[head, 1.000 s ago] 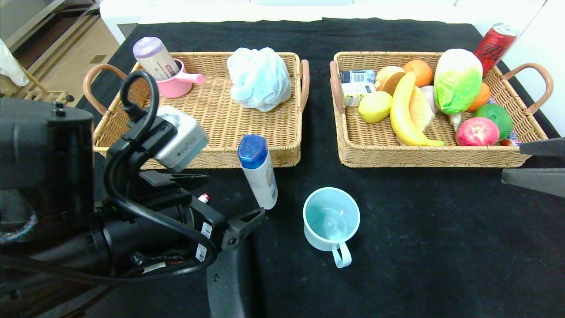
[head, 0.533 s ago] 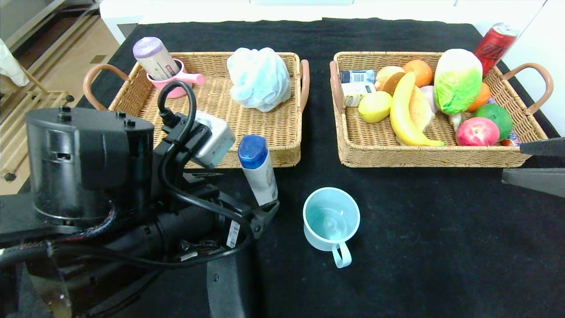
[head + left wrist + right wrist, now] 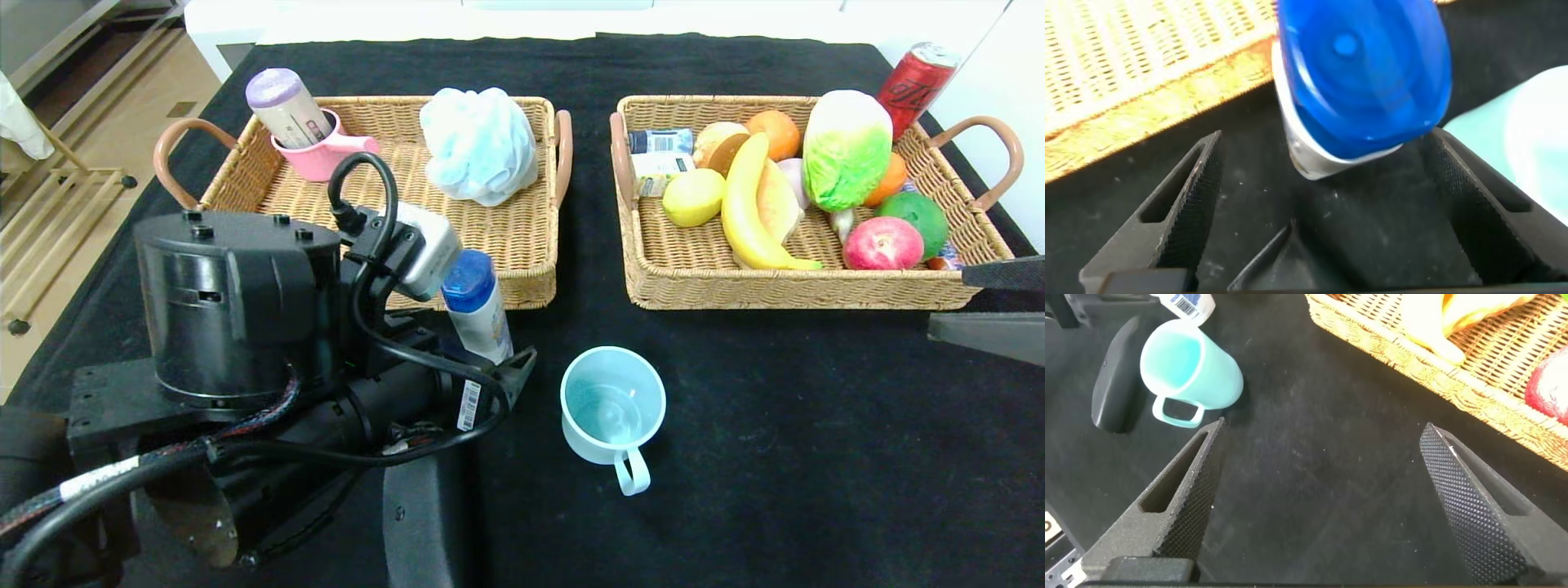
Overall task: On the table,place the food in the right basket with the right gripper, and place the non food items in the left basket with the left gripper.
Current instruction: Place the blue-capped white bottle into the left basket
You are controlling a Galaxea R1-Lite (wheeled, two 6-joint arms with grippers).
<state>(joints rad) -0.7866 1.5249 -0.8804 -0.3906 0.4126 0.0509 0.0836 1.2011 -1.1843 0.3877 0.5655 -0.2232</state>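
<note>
1. The left gripper (image 3: pixel 1323 220) sits near the table's front-left, jaws spread wide on either side of the upright blue-capped bottle (image 3: pixel 478 314), gripping nothing yet.
2. The bottle stands just before the left basket (image 3: pixel 522 290) (towards the table's front edge), with the pale blue mug (image 3: pixel 612 408) near it.
3. Likely risks: a finger nudging the tall bottle could topple it; closing off-centre could let it slip.
4. The right gripper (image 3: pixel 1323 506) hangs parked and open by the right edge, beside the right basket (image 3: pixel 800 290).

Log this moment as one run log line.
left gripper: open, straddling blue-capped white bottle | right gripper: open, idle over table | light blue mug: on table | left wicker basket: bottle not yet in
</note>
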